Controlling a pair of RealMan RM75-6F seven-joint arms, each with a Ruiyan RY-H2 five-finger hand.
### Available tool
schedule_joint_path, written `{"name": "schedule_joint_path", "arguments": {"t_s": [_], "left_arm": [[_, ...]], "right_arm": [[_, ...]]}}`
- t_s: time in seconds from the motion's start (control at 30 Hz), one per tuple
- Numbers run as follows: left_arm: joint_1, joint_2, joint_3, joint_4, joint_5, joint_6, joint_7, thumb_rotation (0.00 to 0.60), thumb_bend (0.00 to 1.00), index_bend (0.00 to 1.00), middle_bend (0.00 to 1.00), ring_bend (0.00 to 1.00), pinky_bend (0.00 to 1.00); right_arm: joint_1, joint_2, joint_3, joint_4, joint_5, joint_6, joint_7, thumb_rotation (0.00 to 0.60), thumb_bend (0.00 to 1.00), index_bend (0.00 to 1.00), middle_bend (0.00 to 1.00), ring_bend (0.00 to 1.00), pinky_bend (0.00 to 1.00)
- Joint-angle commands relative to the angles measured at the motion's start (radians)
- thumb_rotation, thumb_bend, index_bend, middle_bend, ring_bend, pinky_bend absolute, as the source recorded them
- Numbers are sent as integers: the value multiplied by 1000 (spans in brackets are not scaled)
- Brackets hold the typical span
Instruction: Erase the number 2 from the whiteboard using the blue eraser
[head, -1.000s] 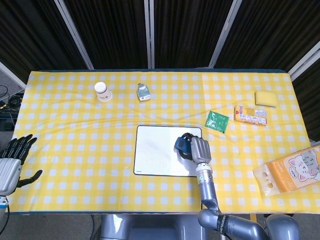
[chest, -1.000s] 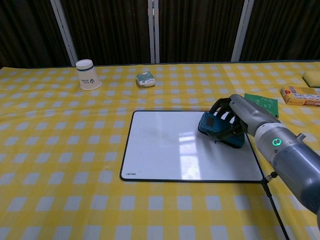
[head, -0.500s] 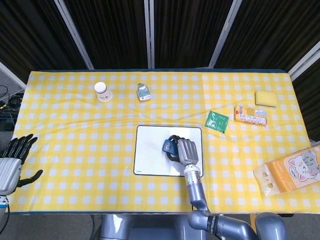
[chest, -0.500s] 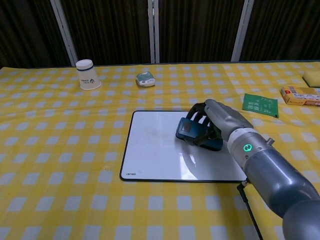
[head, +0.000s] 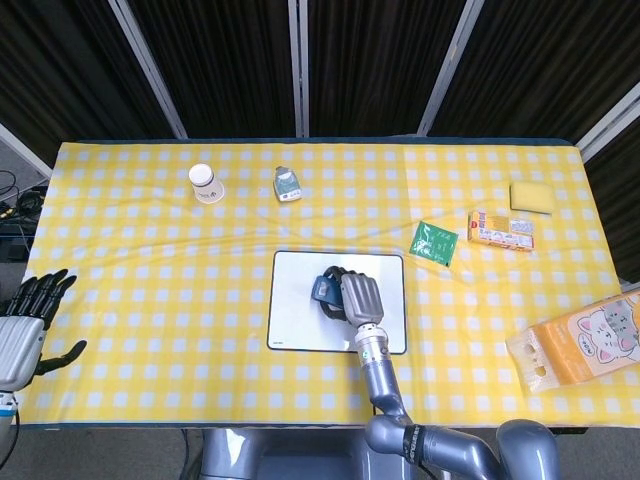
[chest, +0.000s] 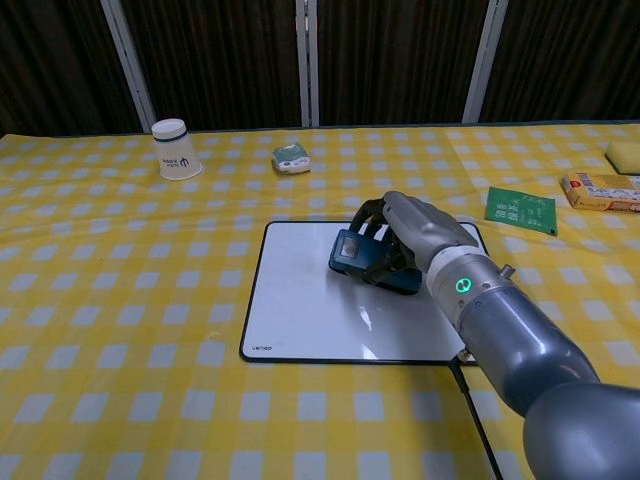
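Chest view shows the right hand (chest: 415, 232) clamped over the blue block eraser (chest: 362, 260), pressing it flat onto the white rectangular whiteboard (chest: 300, 310) to wipe. Left hand (head: 22, 335) idles at the table's edge, fingers apart, holding nothing.

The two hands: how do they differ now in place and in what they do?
The right hand is over the whiteboard and holds the blue eraser on it; the left hand holds nothing, its fingers apart. The right hand is near the middle of the table; the left hand is at the table's near left corner, off the board. The right hand shows in both views; the left hand only in the head view. Both have dark fingers.
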Motion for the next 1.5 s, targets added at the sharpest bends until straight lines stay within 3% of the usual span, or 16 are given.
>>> {"name": "schedule_joint_path", "arguments": {"t_s": [0.03,0.63,1.03,1.3,1.5], "left_arm": [[1,0,0,0,-1,1,1,600,252,45,0,0,0],[-2,-1,1,-11,3,0,18,600,252,45,0,0,0],[-2,0,0,-8,3,4,11,600,253,45,0,0,0],[2,-2,1,-5,3,9,21,600,252,46,0,0,0],[7,-6,6,-16,15,20,51,600,252,46,0,0,0]], "right_arm": [[-11,15,-4,6,3,1,-3,600,356,858,710,657,719],[-87,151,-6,-88,28,46,-34,600,356,858,710,657,719],[-89,152,-34,-106,7,72,-58,600,357,858,711,657,719],[-159,307,-48,-260,-23,128,-63,600,356,859,710,657,719],[-250,489,-137,-393,-85,130,-18,600,356,858,710,657,719]]}}
